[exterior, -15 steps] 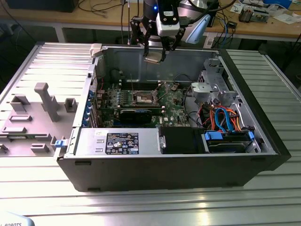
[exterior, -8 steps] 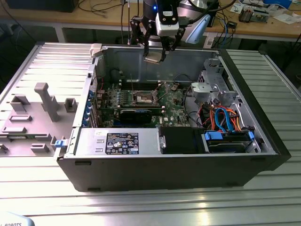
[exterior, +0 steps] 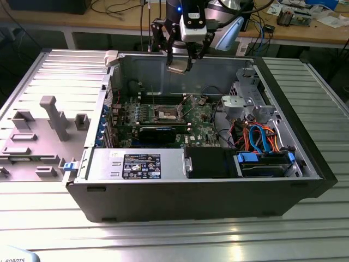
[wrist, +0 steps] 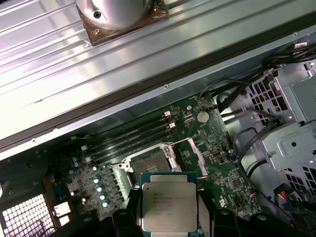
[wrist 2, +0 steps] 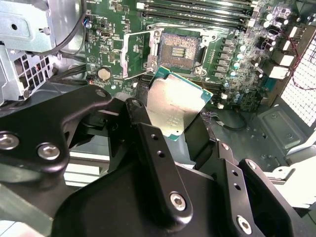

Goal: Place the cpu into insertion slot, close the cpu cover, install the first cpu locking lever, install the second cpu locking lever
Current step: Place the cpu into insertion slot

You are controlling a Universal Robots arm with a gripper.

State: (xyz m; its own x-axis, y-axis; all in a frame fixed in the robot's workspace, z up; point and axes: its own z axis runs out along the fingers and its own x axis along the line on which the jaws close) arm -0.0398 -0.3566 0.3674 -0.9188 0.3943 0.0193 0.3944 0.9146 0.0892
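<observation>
My gripper (exterior: 179, 61) hangs above the open computer case, shut on the cpu (exterior: 176, 69), a flat square chip with a silvery top. In both wrist views the cpu (wrist 2: 174, 104) (wrist: 168, 205) sits between the black fingers (wrist 2: 148, 133) (wrist: 124, 219), well above the board. The insertion slot (exterior: 166, 113) (wrist 2: 178, 50) (wrist: 149, 164) lies bare on the green motherboard (exterior: 199, 115) below. The cpu cover (wrist 2: 134, 53) (wrist: 191, 154) stands swung open beside the slot.
Tall case walls (exterior: 147, 71) ring the motherboard. A black card (exterior: 158, 132) lies in front of the slot, and a power supply (exterior: 136, 164) sits along the near side. A drive cage with blue and orange cables (exterior: 262, 139) is on the exterior view's right. A grey fixture tray (exterior: 43, 131) lies on the exterior view's left.
</observation>
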